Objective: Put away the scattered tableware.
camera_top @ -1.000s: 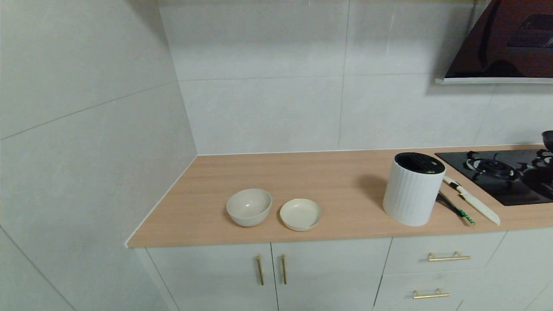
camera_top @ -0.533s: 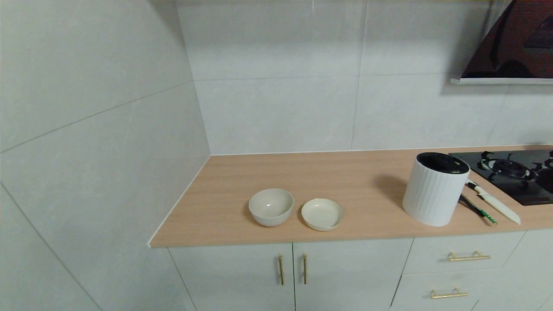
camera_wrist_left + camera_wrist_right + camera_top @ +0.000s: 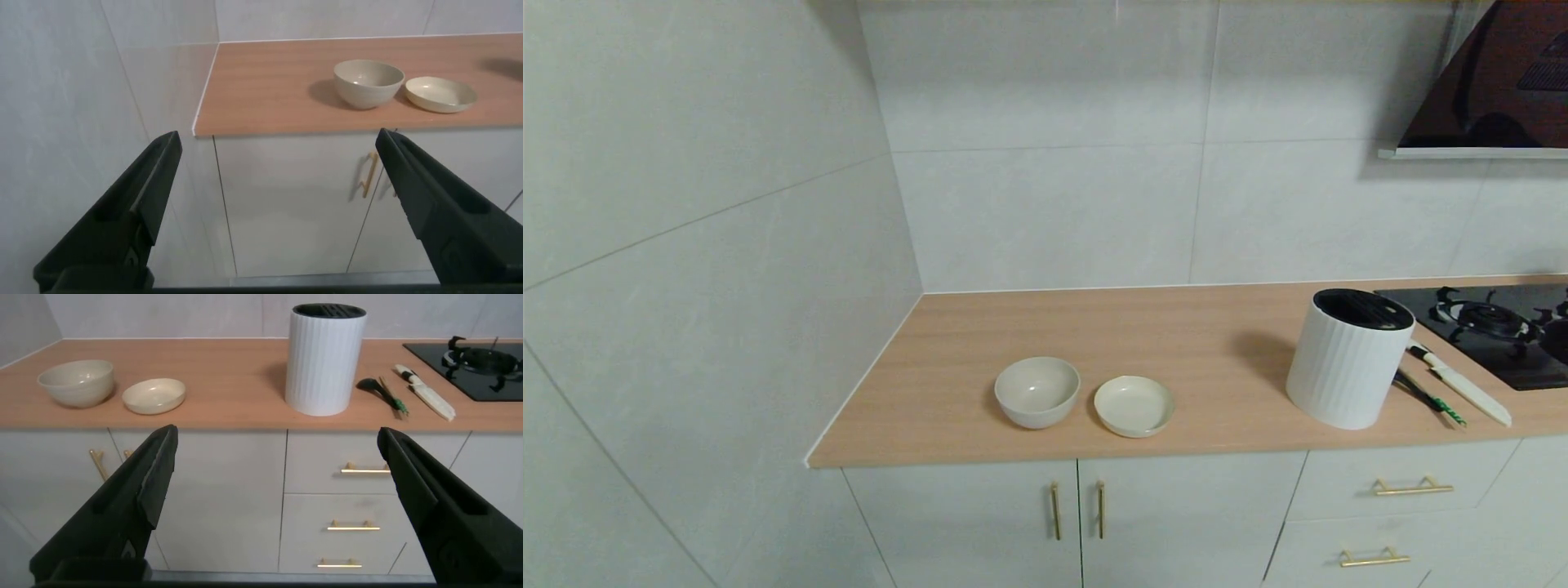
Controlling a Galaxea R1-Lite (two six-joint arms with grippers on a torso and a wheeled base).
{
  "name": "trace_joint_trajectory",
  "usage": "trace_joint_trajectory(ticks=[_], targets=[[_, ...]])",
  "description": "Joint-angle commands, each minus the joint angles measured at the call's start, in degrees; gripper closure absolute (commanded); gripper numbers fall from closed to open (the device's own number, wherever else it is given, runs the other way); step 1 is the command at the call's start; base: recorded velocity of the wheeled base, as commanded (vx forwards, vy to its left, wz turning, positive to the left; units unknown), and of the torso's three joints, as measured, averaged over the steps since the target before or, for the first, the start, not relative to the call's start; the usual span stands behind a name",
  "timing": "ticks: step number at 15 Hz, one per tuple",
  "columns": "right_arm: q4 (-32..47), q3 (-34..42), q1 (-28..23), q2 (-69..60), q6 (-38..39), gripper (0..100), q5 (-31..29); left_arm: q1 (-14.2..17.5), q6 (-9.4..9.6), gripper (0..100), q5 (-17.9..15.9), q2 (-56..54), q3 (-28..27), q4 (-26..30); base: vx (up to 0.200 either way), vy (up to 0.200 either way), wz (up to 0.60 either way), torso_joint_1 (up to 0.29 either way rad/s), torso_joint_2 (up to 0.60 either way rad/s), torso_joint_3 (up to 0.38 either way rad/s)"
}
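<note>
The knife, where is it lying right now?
Head view, right side: the knife lies on the countertop between the white ribbed holder and the stove.

Grey tiled walls [image 3: 1045,163], wooden countertop [image 3: 1094,343], white cabinets [image 3: 1176,523]

On the table [image 3: 980,359], the bowl [image 3: 1037,392] sits just left of the dish [image 3: 1134,405]. The cylindrical holder [image 3: 1347,363] stands well to their right. Chopsticks [image 3: 1431,400] and a knife [image 3: 1462,385] lie between it and the stove [image 3: 1494,322].

The hob [image 3: 1523,359] at three o'clock and the range hood [image 3: 1494,82] at two run off my view's edge. The dark, green-banded utensil [image 3: 1429,398] beside the utensil holder [image 3: 1343,376] is too small to name.
</note>
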Motion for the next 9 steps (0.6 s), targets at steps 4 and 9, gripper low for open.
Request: trace_joint_trajectory(ticks=[4, 9], targets=[[0.00, 0.00, 0.02, 0.07, -0.01, 0, 0.02, 0.00, 0.08, 0, -0.06, 0.00, 0.00, 0.04, 0.000, 0.000, 0.00, 0.000, 0.00, 0.000], [0.00, 0.00, 0.02, 0.07, -0.01, 0, 0.02, 0.00, -0.01, 0, -0.06, 0.00, 0.00, 0.04, 0.000, 0.000, 0.00, -0.034, 0.07, 0.040]])
